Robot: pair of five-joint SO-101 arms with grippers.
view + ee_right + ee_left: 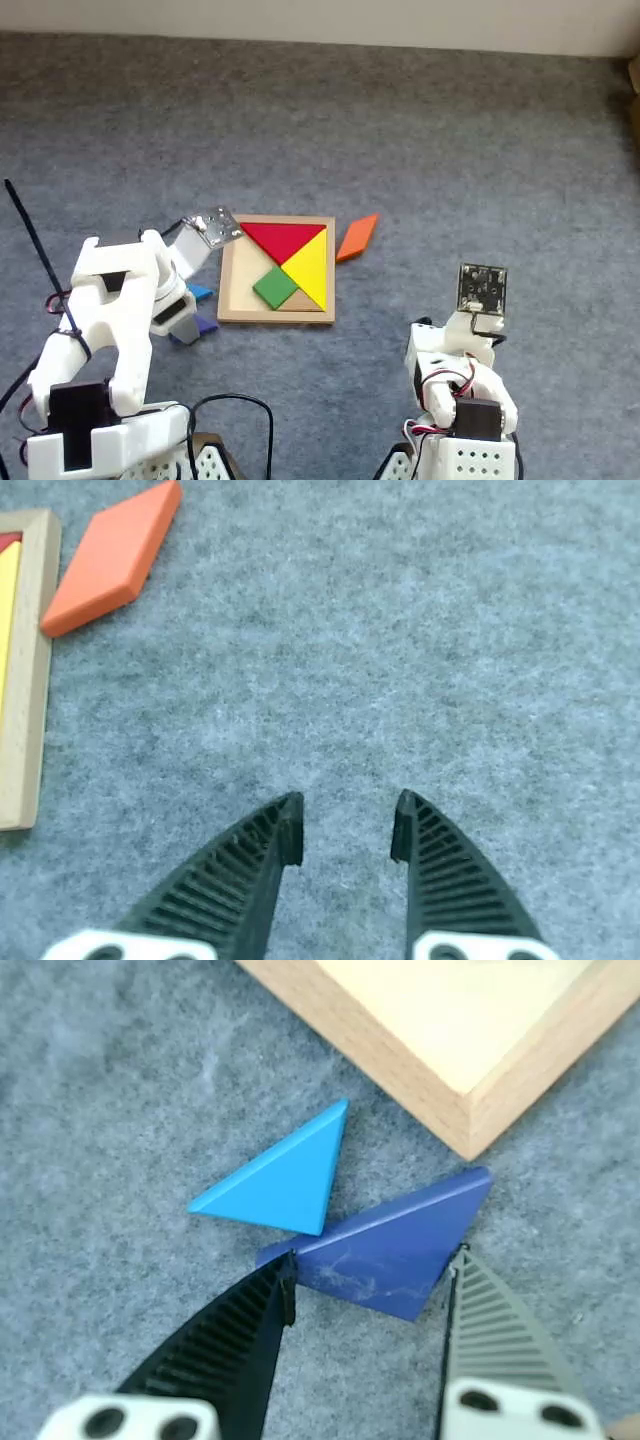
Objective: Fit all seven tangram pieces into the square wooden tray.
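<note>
Seated in tray: red triangle, yellow triangle, green square. You must yet place, from carpet beside tray: orange parallelogram, light blue triangle, dark blue triangle. Left gripper straddles the latter, jaws wide. Right gripper narrow, empty.

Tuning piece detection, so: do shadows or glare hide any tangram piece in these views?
No. High view: even light, no glare on the wooden tray or red triangle. Left wrist view: light blue triangle and dark blue triangle evenly lit, the darker with faint pale streaks, no strong glare. Right wrist view: orange parallelogram evenly lit, no hard shadow.
</note>
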